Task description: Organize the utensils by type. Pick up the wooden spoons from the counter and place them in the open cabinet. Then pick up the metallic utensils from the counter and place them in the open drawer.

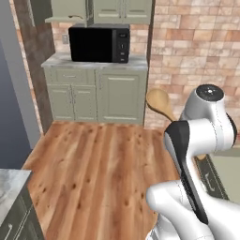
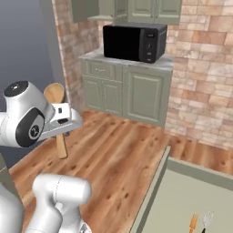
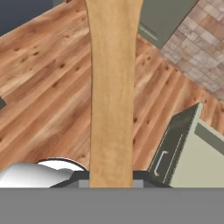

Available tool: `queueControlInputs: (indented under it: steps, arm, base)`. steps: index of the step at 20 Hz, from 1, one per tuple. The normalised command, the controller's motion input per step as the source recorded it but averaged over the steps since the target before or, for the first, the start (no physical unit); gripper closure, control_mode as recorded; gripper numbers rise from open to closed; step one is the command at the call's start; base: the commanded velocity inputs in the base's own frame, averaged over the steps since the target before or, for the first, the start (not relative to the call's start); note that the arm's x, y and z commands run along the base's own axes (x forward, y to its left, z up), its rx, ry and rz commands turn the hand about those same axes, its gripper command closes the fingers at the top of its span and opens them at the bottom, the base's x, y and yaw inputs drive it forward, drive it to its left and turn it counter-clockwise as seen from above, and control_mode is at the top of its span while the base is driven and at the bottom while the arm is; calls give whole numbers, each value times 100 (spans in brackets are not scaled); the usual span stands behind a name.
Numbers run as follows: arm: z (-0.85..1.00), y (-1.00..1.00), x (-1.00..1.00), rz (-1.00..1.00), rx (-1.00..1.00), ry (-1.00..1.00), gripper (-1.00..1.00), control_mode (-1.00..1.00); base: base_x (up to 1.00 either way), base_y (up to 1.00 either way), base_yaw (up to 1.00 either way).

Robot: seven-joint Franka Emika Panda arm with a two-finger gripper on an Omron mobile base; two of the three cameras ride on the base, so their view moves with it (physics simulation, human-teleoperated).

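Item: long wooden spoon [image 2: 56, 113], orange-tan, big round bowl; it is being carried by the tool [image 2: 61, 119], whose jaws are closing on the handle. In the right base view it is standing at centre left, bowl up and handle end hanging below the hand over the wooden floor [image 2: 123, 159]. In the left base view its bowl [image 1: 160, 102] is showing right of centre, just above the white arm [image 1: 201, 131]. In the hand view the handle [image 3: 113, 87] is running as a broad band from the bottom edge up through the middle of the frame. Item: drawer [image 2: 191, 195], sage-green, standing pulled open at the lower right of the right base view. Item: shorter wooden fork [image 2: 194, 223], lying at the lower right edge of the same view inside that drawer. Item: metallic utensil [image 2: 207, 219], pale silvery head, lying just beside the shorter fork to its right; whether the two are touching cannot be told. Item: cabinet [image 1: 70, 10], pale green, hanging at the top left of the left base view, its door standing open. Item: black microwave [image 1: 99, 44], sitting on the marbled desk [image 1: 58, 60] below that cabinet, upper centre of the frame.
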Motion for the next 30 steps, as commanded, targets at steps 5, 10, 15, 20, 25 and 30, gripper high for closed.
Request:
queueControlInputs:
  steps: [5,10,15,20,25,30]
  arm:
    - [0,0,0,0,0,0,100,100]
    - [0,0,0,0,0,0,100,100]
    - [0,0,0,0,0,0,100,100]
    - [0,0,0,0,0,0,100,100]
    - [0,0,0,0,0,0,100,100]
    - [0,0,0,0,0,0,100,100]
  base:
    - [100,26,-13]
    - [98,55,-16]
    - [100,53,-18]
    - [100,24,-6]
    - [100,29,-1]
    - [100,57,0]
